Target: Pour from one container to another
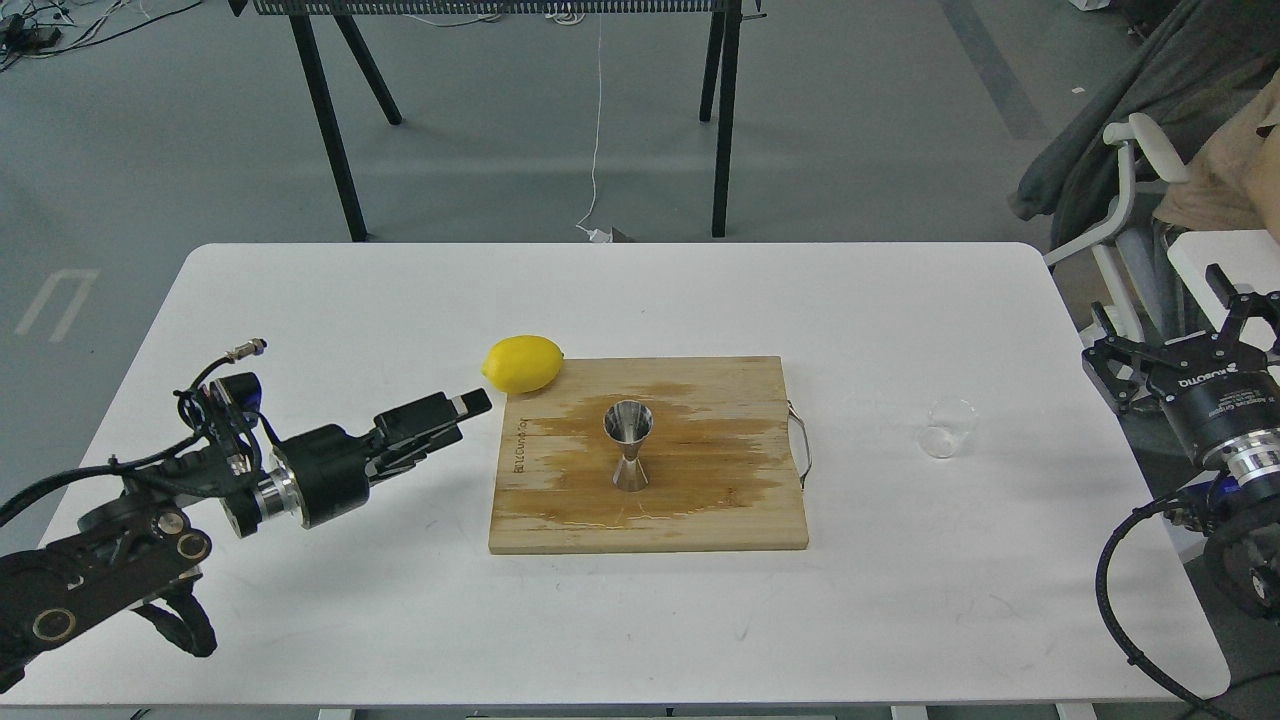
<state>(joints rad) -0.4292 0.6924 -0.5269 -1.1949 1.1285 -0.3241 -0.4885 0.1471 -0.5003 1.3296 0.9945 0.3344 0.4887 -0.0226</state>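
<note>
Clear cup (948, 428) stands on the table, well left of my right gripper (1190, 335), whose fingers are spread apart. Steel jigger (629, 446) stands upright right of my left gripper (470, 404), fingers together.

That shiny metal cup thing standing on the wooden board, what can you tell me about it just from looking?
The metal jigger is a small measuring cup of polished steel, shaped like an hourglass: two cones joined at a narrow waist. It stands upright near the middle of the wooden board, open mouth facing up, the wider cone on top. Its inside looks shiny; whether it holds liquid cannot be told. A dark wet stain spreads over the board around its base. Nothing else touches it; both tools are well away.
</note>
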